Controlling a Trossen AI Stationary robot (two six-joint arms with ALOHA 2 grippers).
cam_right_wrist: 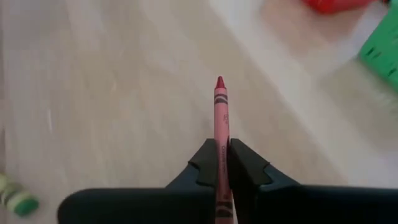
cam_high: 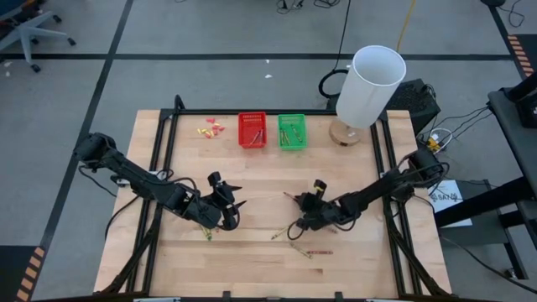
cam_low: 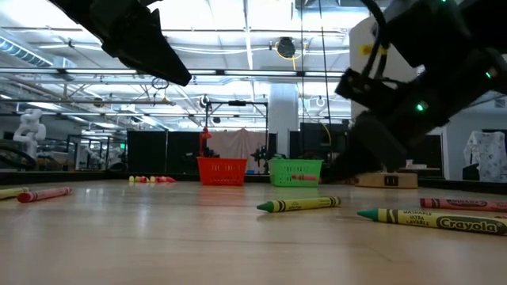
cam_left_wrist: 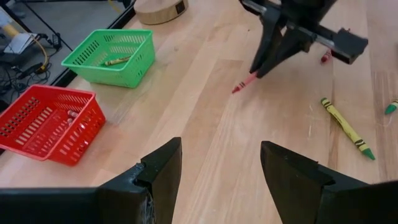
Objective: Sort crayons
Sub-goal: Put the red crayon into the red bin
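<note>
The right gripper (cam_right_wrist: pixel 222 163) has its jaws clamped on a red crayon (cam_right_wrist: pixel 220 118), which sticks straight out past the fingertips with its point forward. In the high view this gripper (cam_high: pixel 304 220) sits on the near side of the green basket (cam_high: pixel 292 132), well apart from it, low over the wooden surface (cam_high: pixel 369 260). The left wrist view shows the same gripper (cam_left_wrist: pixel 264 65) with the red crayon (cam_left_wrist: pixel 244 83) slanting down from its tip to the surface.

The left gripper (cam_high: pixel 228 208) hangs on the near side of the red basket (cam_high: pixel 252 130), also well apart from it, with its jaws wide apart and nothing between them; its two dark fingers (cam_left_wrist: pixel 158 177) stand spread over bare wood.

The red basket (cam_left_wrist: pixel 46 121) and the green basket stand side by side at the far edge of the surface, and the green basket (cam_left_wrist: pixel 112 57) holds at least one yellow-green crayon (cam_left_wrist: pixel 116 61). Loose crayons lie nearer than the baskets: a yellow-green one (cam_left_wrist: pixel 347 127) just beside the right gripper, another green one (cam_low: pixel 299 205) near the middle in the low view, and a red one (cam_high: pixel 319 251) nearer still than the right gripper. Small yellow and pink scraps (cam_high: pixel 211 128) lie beside the red basket, on its side away from the green one.
</note>
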